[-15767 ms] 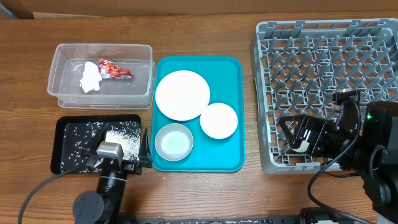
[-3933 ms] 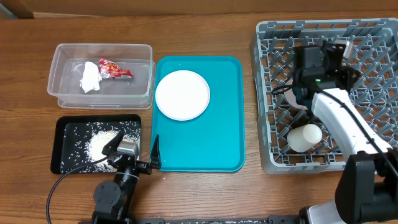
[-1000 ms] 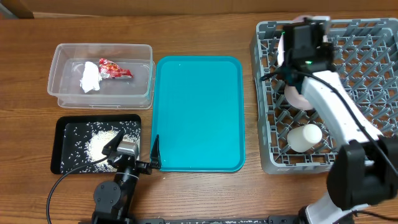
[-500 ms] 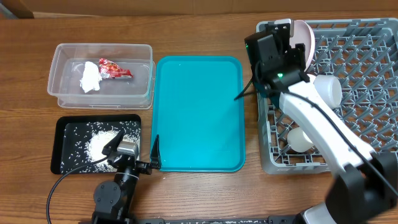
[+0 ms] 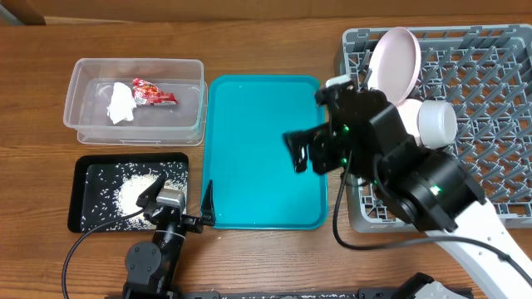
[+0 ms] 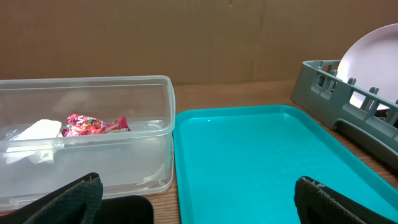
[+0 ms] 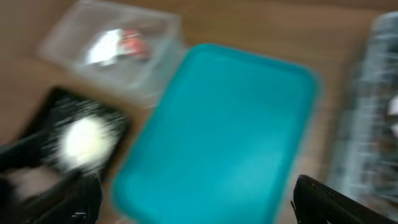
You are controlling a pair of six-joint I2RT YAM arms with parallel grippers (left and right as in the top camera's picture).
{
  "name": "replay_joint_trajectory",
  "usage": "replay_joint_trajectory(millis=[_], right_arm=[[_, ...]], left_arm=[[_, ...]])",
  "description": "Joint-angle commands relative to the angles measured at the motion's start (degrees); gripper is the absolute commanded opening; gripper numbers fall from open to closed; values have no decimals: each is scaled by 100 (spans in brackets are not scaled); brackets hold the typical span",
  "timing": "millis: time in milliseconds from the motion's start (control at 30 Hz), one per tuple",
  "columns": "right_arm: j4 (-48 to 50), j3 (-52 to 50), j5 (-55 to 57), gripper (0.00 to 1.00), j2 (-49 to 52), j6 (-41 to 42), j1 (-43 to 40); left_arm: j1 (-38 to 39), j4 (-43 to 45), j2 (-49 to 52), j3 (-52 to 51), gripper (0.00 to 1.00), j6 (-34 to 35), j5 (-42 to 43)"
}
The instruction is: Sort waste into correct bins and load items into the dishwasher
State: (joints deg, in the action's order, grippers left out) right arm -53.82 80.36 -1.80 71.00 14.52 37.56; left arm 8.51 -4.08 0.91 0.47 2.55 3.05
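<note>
The teal tray (image 5: pixel 258 108) is bare; it also shows in the left wrist view (image 6: pixel 261 162) and, blurred, in the right wrist view (image 7: pixel 217 130). A white plate (image 5: pixel 392 56) stands upright in the grey dish rack (image 5: pixel 490 66), with a white bowl (image 5: pixel 436 120) on its side beside it. The plate (image 6: pixel 373 59) and rack (image 6: pixel 329 102) also show in the left wrist view. My right gripper (image 5: pixel 303 154) (image 7: pixel 199 199) is open and empty above the tray's right half. My left gripper (image 5: pixel 179 199) (image 6: pixel 199 199) is open and empty at the front.
A clear bin (image 5: pixel 137 100) at the back left holds a white tissue (image 5: pixel 121 104) and a red wrapper (image 5: pixel 154 94). A black tray (image 5: pixel 91 203) with rice (image 5: pixel 137 193) lies in front of it. My right arm covers the rack's front left.
My right arm has let go of the plate in the rack's far left corner and swung forward and left over the tray. The left arm has moved down.
</note>
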Motion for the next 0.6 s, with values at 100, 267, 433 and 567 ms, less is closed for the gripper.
replay_joint_trajectory(millis=[100,267,433,567], right_arm=[[-282,39,-697,100,-74,50,-140],[-157,39,-269,100,-531,-63,-730],[66,37,-105,100,-1615,-1143,-1370],[-46,-81,330,100,-2557,-1694,-1915]], left_arm=[[-33,-11,-28,-20,100,-87,63],[-33,-11,-28,-20,100,-87,63],[-33,-11,-28,-20,100,-87,63],[-33,-11,-28,-20,100,-87,63]])
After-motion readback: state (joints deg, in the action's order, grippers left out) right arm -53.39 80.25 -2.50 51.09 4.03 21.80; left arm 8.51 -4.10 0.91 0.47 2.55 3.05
